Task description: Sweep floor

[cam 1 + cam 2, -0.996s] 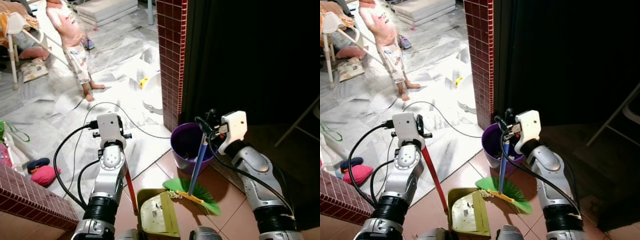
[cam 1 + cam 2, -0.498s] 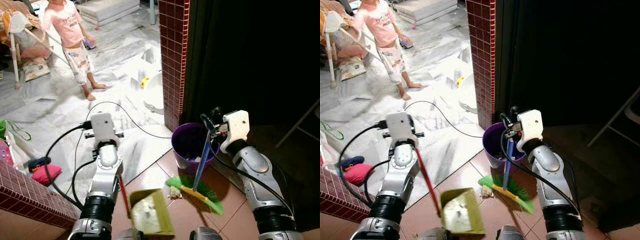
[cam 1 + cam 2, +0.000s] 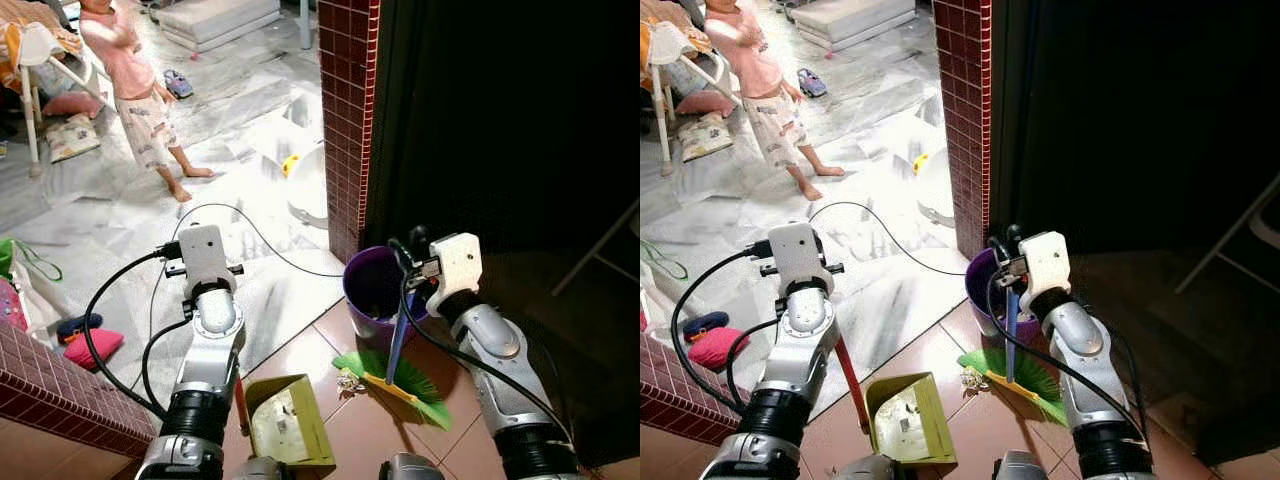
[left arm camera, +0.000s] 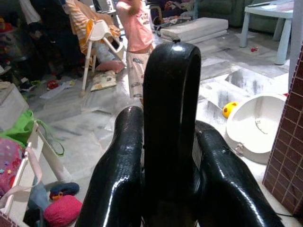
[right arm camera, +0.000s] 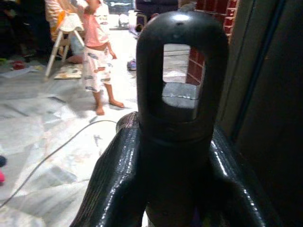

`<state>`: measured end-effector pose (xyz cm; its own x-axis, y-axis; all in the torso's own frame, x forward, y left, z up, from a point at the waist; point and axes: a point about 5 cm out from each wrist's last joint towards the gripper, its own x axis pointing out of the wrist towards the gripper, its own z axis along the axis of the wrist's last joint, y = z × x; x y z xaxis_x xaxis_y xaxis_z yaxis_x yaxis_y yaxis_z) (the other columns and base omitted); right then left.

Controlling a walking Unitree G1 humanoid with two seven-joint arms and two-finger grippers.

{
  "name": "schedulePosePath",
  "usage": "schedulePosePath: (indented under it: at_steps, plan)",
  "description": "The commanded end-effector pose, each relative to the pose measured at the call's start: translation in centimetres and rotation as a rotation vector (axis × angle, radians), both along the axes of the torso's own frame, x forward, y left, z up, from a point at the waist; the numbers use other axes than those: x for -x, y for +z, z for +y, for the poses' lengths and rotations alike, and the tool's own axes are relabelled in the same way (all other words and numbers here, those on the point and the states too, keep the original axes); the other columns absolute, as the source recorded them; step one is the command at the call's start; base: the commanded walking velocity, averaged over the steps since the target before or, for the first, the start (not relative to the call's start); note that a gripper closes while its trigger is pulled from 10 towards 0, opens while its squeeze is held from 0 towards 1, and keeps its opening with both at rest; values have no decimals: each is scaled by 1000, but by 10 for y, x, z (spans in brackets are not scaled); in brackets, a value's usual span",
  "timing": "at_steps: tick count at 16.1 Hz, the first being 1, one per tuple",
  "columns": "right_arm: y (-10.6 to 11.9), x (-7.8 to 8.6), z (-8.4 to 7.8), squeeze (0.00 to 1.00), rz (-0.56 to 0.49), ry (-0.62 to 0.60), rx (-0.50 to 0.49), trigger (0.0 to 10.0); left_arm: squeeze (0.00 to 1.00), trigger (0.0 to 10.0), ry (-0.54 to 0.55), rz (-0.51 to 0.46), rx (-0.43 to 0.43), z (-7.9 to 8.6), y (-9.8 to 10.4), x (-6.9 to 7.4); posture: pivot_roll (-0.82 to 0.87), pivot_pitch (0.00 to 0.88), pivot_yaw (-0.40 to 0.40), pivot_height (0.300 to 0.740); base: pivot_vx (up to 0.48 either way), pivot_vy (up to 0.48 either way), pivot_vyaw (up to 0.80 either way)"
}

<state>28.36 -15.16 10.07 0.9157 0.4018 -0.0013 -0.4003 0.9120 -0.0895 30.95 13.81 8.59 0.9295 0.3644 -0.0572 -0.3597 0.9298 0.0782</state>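
Observation:
My left gripper (image 4: 168, 125) is shut on the black loop end of the dustpan handle (image 4: 171, 94). The handle's red shaft (image 3: 848, 375) runs down to the yellow-green dustpan (image 3: 288, 420), tilted on the tile floor below my left arm. My right gripper (image 5: 173, 137) is shut on the black top of the broom handle. The blue shaft (image 3: 398, 340) drops to green bristles (image 3: 405, 380) on the tiles in front of a purple bucket (image 3: 372, 290). A small pale scrap (image 3: 348, 378) lies between bristles and dustpan.
A red brick pillar (image 3: 345, 120) stands behind the bucket, with a dark room to its right. A person (image 3: 135, 90) stands far left near a high chair (image 3: 45, 70). A black cable (image 3: 260, 240), a white basin (image 3: 308, 185) and a low brick wall (image 3: 50, 385) are nearby.
The dustpan has shifted left and tilted. My right arm has hardly moved; the scrap now shows beside the bristles. The person has shifted.

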Motion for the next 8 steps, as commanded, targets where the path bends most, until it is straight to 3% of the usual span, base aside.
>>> schedulePosePath:
  at_steps: [1, 3, 8]
  plan:
    - [-1, 7, 15, 0, 57, 117, -102, 10000, 0, 10000, 27, -12, -38, 4, 4, -3, -170, 0, 96, 740, 0, 0, 0]
    - [-1, 13, 18, 0, 117, 219, -159, 10000, 0, 10000, 40, -14, -54, 5, 4, -3, -172, 0, 95, 740, 0, 0, 0]
    - [-4, 23, 18, 0, 201, 346, -192, 10000, 0, 10000, 73, -2, -74, 10, 3, -4, -172, 0, 95, 740, 0, 0, 0]
